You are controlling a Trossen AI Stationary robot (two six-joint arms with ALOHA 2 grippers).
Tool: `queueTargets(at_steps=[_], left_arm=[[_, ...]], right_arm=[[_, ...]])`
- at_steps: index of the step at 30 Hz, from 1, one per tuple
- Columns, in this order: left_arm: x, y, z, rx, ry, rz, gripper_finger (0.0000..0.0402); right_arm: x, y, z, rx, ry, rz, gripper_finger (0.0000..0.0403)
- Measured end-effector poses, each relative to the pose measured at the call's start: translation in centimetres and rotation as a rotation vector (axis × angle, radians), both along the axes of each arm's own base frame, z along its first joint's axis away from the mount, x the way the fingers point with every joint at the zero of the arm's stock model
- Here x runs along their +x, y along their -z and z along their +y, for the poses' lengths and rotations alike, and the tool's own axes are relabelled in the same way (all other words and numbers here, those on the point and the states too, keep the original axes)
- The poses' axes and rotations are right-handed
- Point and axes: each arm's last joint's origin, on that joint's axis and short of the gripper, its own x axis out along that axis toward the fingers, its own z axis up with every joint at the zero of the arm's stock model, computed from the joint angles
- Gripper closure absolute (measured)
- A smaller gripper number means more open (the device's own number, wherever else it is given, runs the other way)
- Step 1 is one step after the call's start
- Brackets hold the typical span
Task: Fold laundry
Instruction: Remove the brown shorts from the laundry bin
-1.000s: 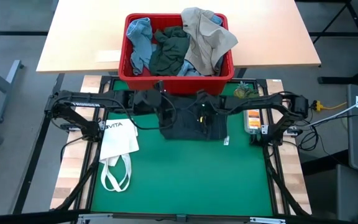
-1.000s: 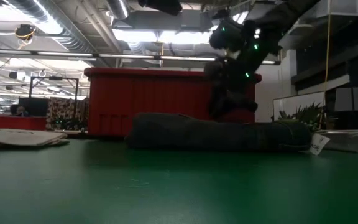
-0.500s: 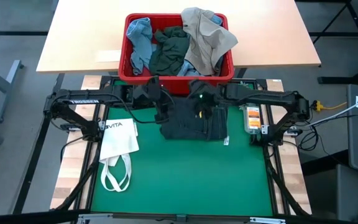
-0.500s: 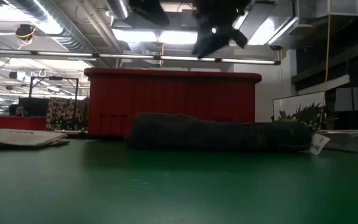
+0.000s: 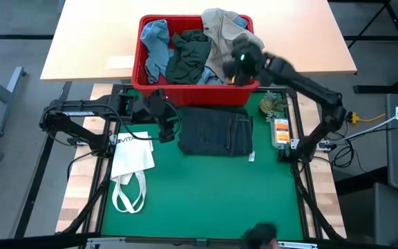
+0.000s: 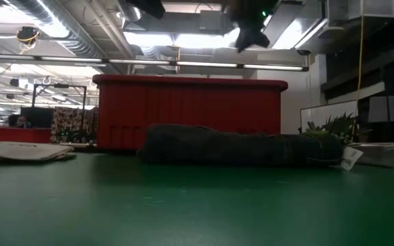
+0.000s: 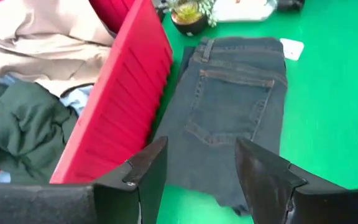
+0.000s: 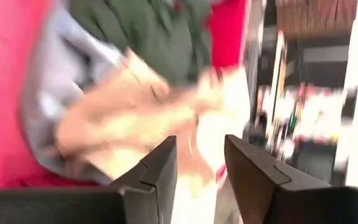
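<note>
Now | step: jeans (image 5: pixel 216 133) folded on mat beside bin (image 5: pixel 146 86); fetching next | right gripper (image 5: pixel 239 61) over khaki piece (image 5: pixel 226 38) in bin, fingers apart, empty | left gripper (image 5: pixel 166 119) beside jeans, apart | next: descend, pinch khaki

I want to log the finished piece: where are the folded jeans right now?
In the high view the folded jeans lie on the green mat, just in front of the red bin, right of the white tote bag.

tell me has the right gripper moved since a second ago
Yes. In the high view the right gripper has swung away from the folded jeans on the mat, toward the red bin, and now hangs open over the beige garment.
</note>
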Motion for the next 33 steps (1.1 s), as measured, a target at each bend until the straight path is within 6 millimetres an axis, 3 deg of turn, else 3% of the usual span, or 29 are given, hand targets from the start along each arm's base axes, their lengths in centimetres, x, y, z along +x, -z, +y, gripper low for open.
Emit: queueTargets(at_steps=[8,13,17,23,33], left_arm=[[-0.1,-0.1,-0.1,0.0,0.004,-0.004,0.0221],[-0.1,-0.1,-0.1,0.001,0.002,-0.004,0.0221],[-0.1,-0.1,-0.1,0.001,0.002,-0.004,0.0221],[-0.1,-0.1,0.0,0.002,0.002,-0.003,0.0221],[-0.1,-0.1,0.0,0.006,0.006,-0.001,0.0221]], right_arm=[[-7.8,0.0,-8.9,0.122,0.366,-0.225,0.0269],[-12.5,0.1,-12.2,0.252,0.506,-0.451,0.0269],[-15.0,0.4,-13.8,0.367,0.546,-0.599,0.0269],[-16.4,1.6,-15.4,0.493,0.53,-0.683,0.0269],[-15.3,4.5,-17.6,0.598,0.494,-0.664,0.0269]])
